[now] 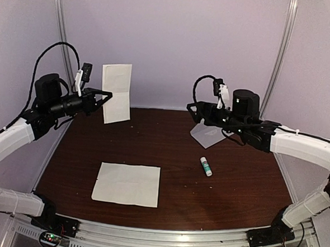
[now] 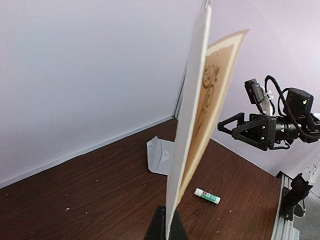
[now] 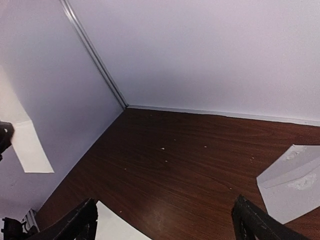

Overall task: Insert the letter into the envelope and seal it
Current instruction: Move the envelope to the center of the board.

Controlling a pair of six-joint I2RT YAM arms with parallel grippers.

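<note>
Fingers of the left gripper (image 2: 167, 222) are pressed together on one edge of the letter (image 2: 192, 125), holding it upright over the far left part of the table (image 1: 233, 200), close to the back wall (image 1: 175, 40). Fingers of the right gripper (image 3: 164, 204) are spread wide with nothing between them, hanging over the far right part of the table well above the envelope (image 3: 292, 182). Table surface: dark brown wood grain dotted with small pale specks, bounded by pale lavender walls and a metal corner post (image 3: 94, 52). On it lie the envelope, flat near the back wall; a glue stick (image 1: 206, 166), white and green, nearer the arms and apart from the envelope; and a white sheet (image 1: 126, 184), flat at the near centre-left. Letter: a folded sheet, plain white on the side facing the top camera, with a crease across its middle and the two halves slightly offset. The left wrist view shows it edge-on, its layers parted toward the top and the inner face tan with a brown scrolled ornament and border. Envelope: pale grey, with a pointed flap. Whether the flap is open or closed cannot be told, since the right gripper covers part of the envelope in the top view and the right wrist view cuts it off at the frame edge. Only the tips of the left fingers show in the left wrist view.
</note>
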